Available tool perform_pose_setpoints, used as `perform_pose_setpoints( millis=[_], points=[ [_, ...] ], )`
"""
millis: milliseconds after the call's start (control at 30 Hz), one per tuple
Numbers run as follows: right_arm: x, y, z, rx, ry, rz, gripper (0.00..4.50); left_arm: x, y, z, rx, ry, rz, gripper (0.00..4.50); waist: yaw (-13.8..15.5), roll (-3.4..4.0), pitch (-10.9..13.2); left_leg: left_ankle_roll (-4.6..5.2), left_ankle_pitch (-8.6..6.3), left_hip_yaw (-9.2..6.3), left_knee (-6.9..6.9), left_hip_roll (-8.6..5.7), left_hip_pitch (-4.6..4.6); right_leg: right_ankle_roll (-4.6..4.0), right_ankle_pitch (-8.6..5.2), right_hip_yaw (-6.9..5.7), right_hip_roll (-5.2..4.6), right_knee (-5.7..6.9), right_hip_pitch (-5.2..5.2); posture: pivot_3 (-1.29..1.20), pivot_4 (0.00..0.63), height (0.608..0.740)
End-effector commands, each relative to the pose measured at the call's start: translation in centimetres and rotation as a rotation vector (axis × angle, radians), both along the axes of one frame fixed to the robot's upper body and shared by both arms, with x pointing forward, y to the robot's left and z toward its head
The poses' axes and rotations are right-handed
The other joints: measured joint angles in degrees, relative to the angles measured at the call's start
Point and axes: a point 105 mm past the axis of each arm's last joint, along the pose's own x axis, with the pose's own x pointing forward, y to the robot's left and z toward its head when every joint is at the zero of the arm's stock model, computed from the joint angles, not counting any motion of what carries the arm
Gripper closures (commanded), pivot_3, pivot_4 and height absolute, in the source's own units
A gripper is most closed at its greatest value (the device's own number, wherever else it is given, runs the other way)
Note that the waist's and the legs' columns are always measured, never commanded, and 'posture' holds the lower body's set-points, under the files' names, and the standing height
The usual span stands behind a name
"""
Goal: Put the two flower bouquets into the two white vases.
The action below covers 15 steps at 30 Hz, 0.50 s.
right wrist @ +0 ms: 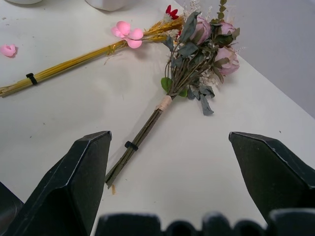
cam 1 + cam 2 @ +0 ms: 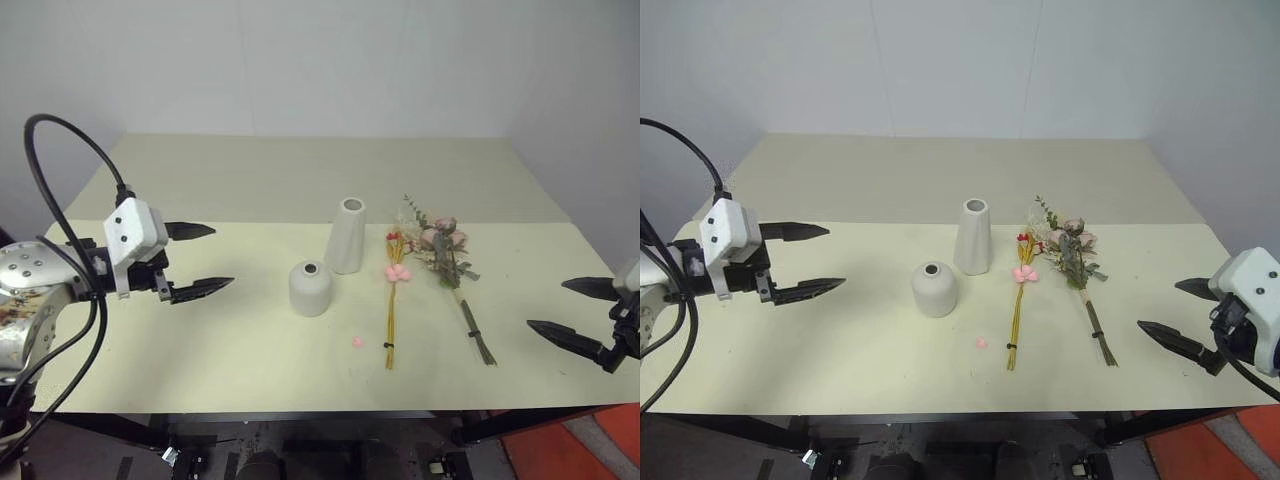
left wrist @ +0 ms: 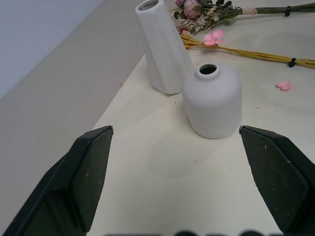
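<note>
On the cream table stand the two white vases: a tall slim vase (image 2: pixel 347 235) and, just in front of it to the left, a short squat vase (image 2: pixel 311 288) with a small top hole. Right of them lie the two flower bouquets, heads toward the far side: a thin yellow wheat bundle (image 2: pixel 391 310) with pink and red bits, and a rose bouquet (image 2: pixel 445 255) with grey-green leaves. My left gripper (image 2: pixel 222 257) hovers open left of the vases, pointing at them, empty. Near the table's right front corner my right gripper (image 2: pixel 546 305) stands open and empty, facing the rose bouquet's stems (image 1: pixel 142 135).
A tiny loose pink ball (image 2: pixel 357 342) lies near the front edge, between the short vase and the wheat stems. A black cable (image 2: pixel 60 150) loops above my left arm. The table's far half (image 2: pixel 300 170) is bare, with a white wall behind.
</note>
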Motion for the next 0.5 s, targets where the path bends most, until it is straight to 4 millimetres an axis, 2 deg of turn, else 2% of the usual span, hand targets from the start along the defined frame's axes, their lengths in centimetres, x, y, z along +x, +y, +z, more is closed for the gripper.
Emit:
perform_pose_setpoints(
  millis=[33,300,400,500],
  points=[
    [0.1,0.0,0.8,-0.012,-0.018,-0.007,0.0,0.0,-0.2,1.1,0.009,-0.058,-0.01,0.03,0.0,0.0,0.0,0.0,0.0,0.0,0.0,0.0,0.0,0.0,0.0,0.0,0.0,0.0,0.0,0.0,0.15,0.74],
    [0.5,-0.1,0.6,-0.016,-0.014,-0.034,0.0,0.0,-0.3,1.0,0.007,-0.059,-0.012,0.03,0.0,0.0,0.0,0.0,0.0,0.0,0.0,0.0,0.0,0.0,0.0,0.0,0.0,0.0,0.0,0.0,0.15,0.74],
    [1.6,0.4,-0.3,-0.038,0.053,-0.058,0.0,0.0,-0.7,1.1,0.003,-0.064,-0.033,0.03,-0.2,0.0,0.0,0.0,0.0,0.02,0.01,0.0,0.01,0.0,0.0,0.02,-0.01,0.01,0.0,0.0,0.15,0.74],
    [3.3,1.1,-1.6,-0.007,0.19,-0.062,0.0,0.2,-1.5,1.0,0.003,-0.06,-0.062,0.03,-0.3,0.01,0.0,0.0,0.0,0.01,0.0,0.0,0.04,-0.01,0.0,0.01,0.01,0.02,0.01,0.0,0.15,0.74]
  ],
)
